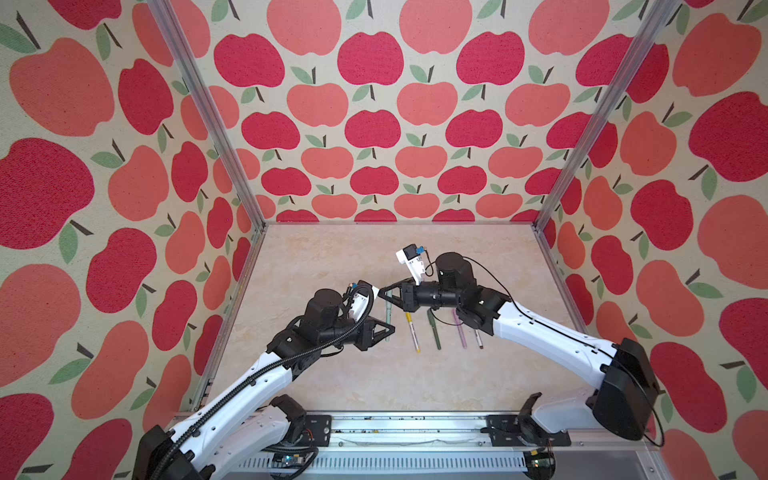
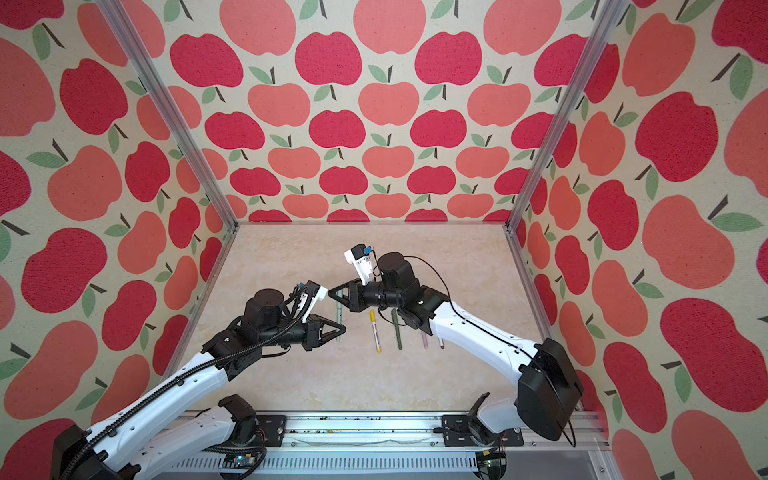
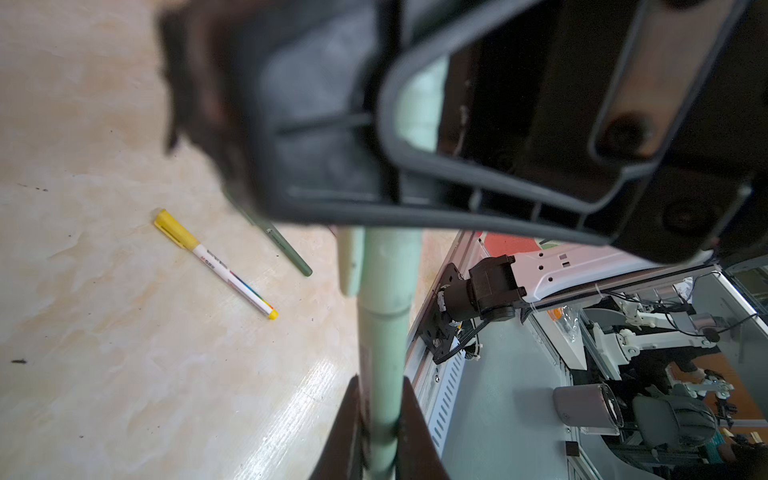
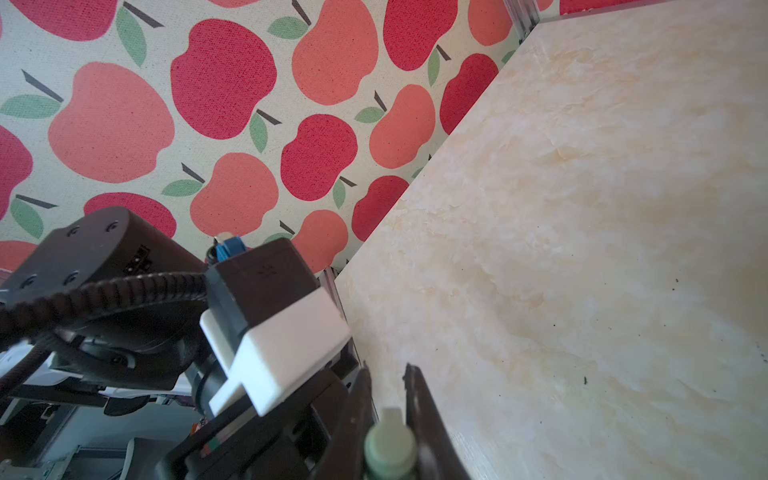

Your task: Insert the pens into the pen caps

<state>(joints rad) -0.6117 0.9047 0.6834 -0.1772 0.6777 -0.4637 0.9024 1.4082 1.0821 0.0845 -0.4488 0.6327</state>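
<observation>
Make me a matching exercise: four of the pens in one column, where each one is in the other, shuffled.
1 pale green pen
2 yellow-capped pen
3 dark green pen
4 pink pen

A on the table, between yellow-capped and pink
B on the table, farthest of these from the held pen
C clamped by left pincer and right pincer
D on the table, nearest the held pen

Pairs: 1-C, 2-D, 3-A, 4-B

Both arms reach inward, the left hand (image 1: 392,330) and the right hand (image 1: 380,292) both pinched closed, tips near each other.
</observation>
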